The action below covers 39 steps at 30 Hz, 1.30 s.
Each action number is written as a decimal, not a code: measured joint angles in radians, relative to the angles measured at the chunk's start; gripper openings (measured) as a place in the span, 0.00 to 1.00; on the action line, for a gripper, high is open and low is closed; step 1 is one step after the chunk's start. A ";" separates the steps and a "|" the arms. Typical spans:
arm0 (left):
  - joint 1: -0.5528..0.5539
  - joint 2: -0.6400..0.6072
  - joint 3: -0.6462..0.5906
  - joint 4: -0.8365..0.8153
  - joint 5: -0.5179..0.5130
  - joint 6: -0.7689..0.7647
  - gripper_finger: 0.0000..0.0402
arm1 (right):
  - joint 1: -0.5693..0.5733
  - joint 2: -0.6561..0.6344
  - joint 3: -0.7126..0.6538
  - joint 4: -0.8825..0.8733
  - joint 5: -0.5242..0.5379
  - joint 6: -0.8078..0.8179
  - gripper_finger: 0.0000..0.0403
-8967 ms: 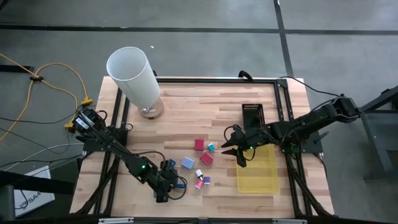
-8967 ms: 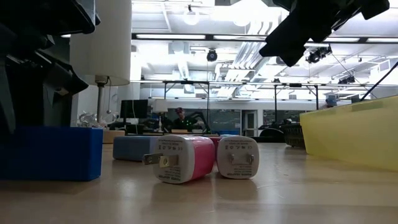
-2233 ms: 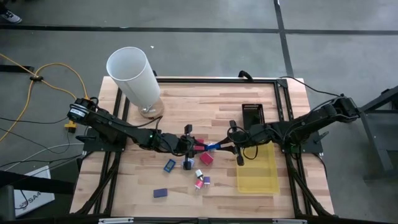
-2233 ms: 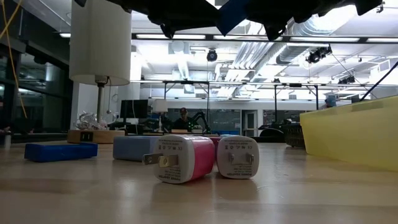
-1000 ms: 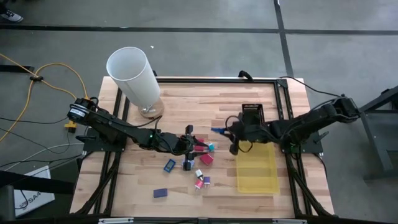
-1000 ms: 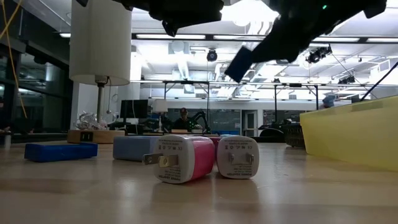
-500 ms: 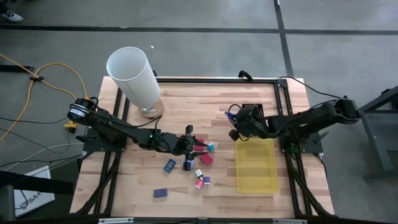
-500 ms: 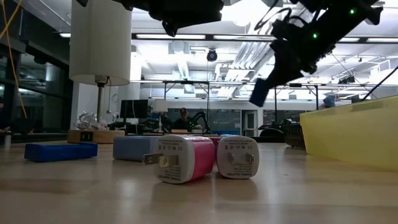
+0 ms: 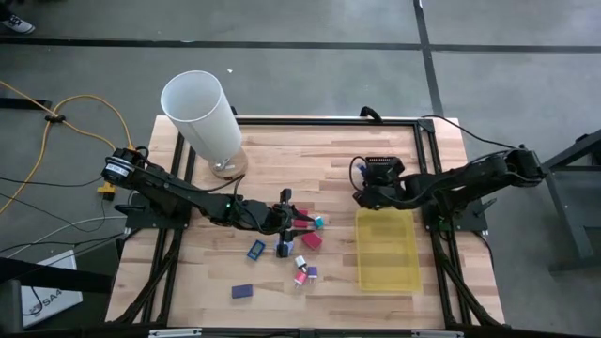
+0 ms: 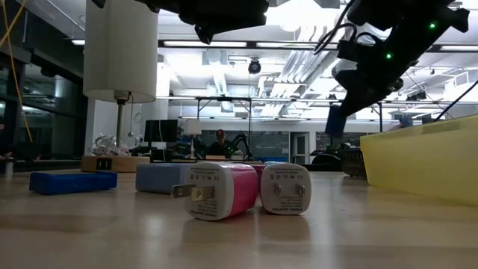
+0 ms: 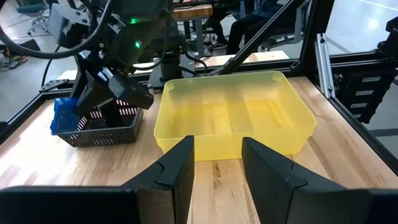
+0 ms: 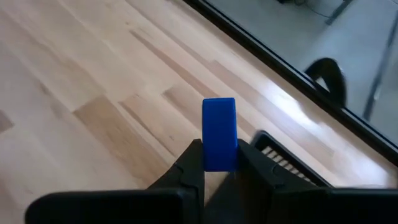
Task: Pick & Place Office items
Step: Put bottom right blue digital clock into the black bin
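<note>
Blue block (image 12: 219, 133) upright, pinched in right tool (image 12: 217, 163); other small blocks (image 9: 302, 239) clustered mid-table, one blue piece (image 9: 242, 292) apart.

Left gripper's fingers (image 11: 177, 171) spread apart, facing the yellow tray (image 11: 233, 115); black basket (image 11: 93, 127) beside it.

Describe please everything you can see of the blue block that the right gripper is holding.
The blue block is a small, plain, solid-blue rectangular piece with smooth faces and no markings visible. It stands on end, pinched at its lower part between the two dark fingers of the right gripper, with its upper part sticking out above them. Nothing else touches it. It is held in the air above the wooden table, near the small black mesh basket and beside the far end of the yellow tray.
</note>
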 joint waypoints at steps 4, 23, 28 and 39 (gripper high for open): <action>0.000 0.000 0.000 0.000 0.000 0.000 0.32 | -0.001 0.000 0.000 -0.099 0.024 0.075 0.13; 0.000 0.000 0.000 0.000 0.000 0.000 0.32 | 0.017 0.000 0.000 -0.305 -0.153 0.390 0.16; 0.000 0.000 0.000 0.000 0.000 0.000 0.32 | 0.013 0.000 0.000 -0.312 -0.172 0.413 0.19; 0.000 0.000 0.000 0.000 0.000 0.000 0.32 | 0.013 0.000 0.000 -0.316 -0.182 0.411 0.19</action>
